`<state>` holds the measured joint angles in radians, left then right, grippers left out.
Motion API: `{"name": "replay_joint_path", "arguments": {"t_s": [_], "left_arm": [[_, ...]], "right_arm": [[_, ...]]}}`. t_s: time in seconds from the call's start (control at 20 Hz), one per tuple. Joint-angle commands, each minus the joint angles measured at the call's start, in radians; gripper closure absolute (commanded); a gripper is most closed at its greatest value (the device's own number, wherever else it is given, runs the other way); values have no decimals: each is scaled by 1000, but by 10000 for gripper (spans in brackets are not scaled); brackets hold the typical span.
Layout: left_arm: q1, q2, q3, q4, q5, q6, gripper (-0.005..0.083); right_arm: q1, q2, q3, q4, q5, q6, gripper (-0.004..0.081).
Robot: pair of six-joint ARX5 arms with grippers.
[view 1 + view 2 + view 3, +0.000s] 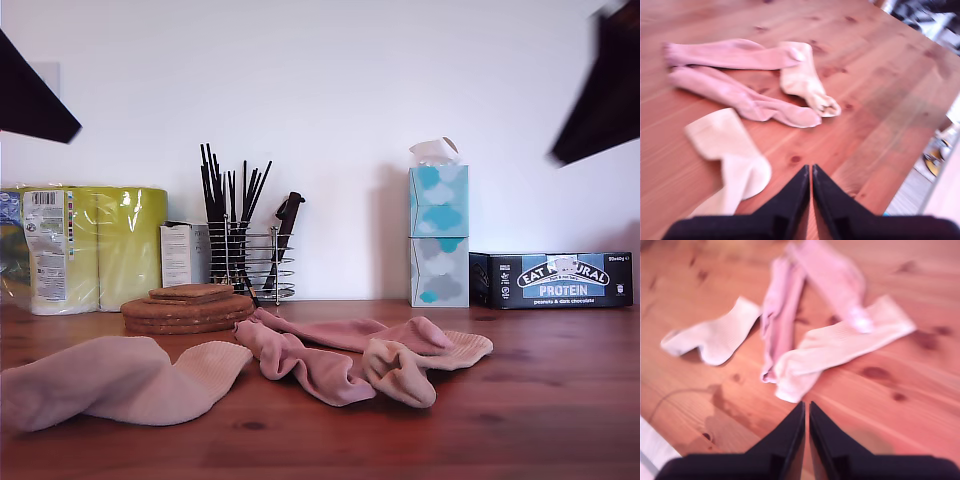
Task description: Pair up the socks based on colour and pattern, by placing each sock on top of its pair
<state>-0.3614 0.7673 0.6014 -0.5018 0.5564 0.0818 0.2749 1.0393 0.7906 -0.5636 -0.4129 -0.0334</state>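
While both arms are hanging up off the table (560, 400):
First gripper (811, 172): jaws pressed together, holding nothing; beige sock (730, 155) lying just ahead.
Pink socks (320, 355): sprawling further out.
Second gripper (806, 410): tips pressed together, empty; second beige sock (840, 347) lying just ahead.

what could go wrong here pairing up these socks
1. A rose-pink thin sock lies over the cuff of one thick beige ribbed sock, and the other pink sock touches them: lifting one may drag its neighbours.
2. The other beige sock lies apart, so one sock must be carried across the wooden table and may land crumpled.
3. Both hands, my first and second, are shut and hover above.
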Motion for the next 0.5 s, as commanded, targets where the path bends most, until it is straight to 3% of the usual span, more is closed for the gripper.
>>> {"name": "replay_joint_path", "arguments": {"t_s": [0.0,0.3,0.45], "left_arm": [[-10,9,7,6,4,5,794],[-14,24,8,25,4,5,794],[-14,24,9,27,3,5,794]], "right_arm": [[50,76,31,34,20,11,783],[185,392,151,87,102,19,783],[219,491,192,112,116,18,783]]}}
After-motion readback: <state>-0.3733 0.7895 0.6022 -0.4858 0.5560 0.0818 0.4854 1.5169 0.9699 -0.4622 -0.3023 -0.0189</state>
